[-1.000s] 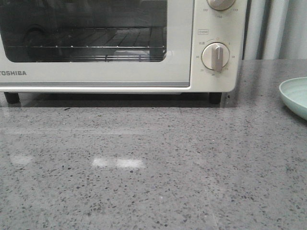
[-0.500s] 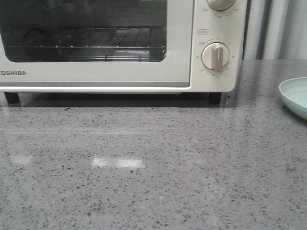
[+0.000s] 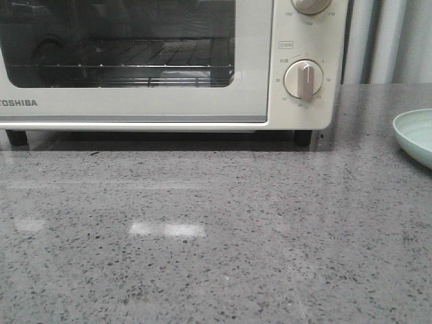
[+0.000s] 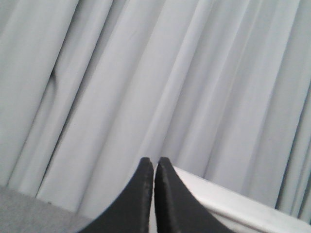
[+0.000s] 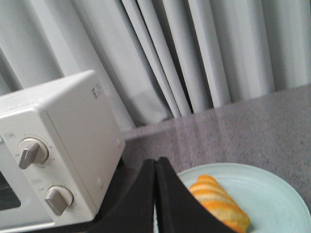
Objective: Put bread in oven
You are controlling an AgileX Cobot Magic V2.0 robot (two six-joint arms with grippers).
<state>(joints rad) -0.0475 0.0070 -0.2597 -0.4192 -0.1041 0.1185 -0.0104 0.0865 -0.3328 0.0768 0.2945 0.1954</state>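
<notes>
— What is cut off or hard to make out?

— In the front view the oven (image 3: 169, 67) is cropped at the top and the left edge; only the lower part of its closed glass door and the wire rack (image 3: 121, 67) behind it are seen, dimly; the upper dial (image 3: 310, 5) is half cut away, the lower dial (image 3: 304, 79) is seen whole; of the pale green plate (image 3: 415, 135) only a sliver of rim is shown at the right edge, and the bread is not seen there at all; neither arm is seen in that view.

— Can any writing be read?

— "TOSHIBA" is printed on the door frame, its first letter clipped; small numbers are ringed around the dials but are too small to be read with certainty.

— Where is the bread, and how is it laid?

— The bread (image 5: 218, 201) is shown only in the right wrist view, lying on the plate (image 5: 272, 194), which rests on the grey speckled counter (image 3: 216, 236) just beside the oven's dial side (image 5: 53, 150); its long axis is laid flat, one tapered end turned towards the oven, the other away; its near part is hidden behind a finger.

— And the pincers?

— The right pincer (image 5: 155, 165) is pressed together, nothing held, poised near the plate; the left pincer (image 4: 154, 162) is likewise closed and empty, with pleated curtain (image 4: 155, 73) behind it.
</notes>
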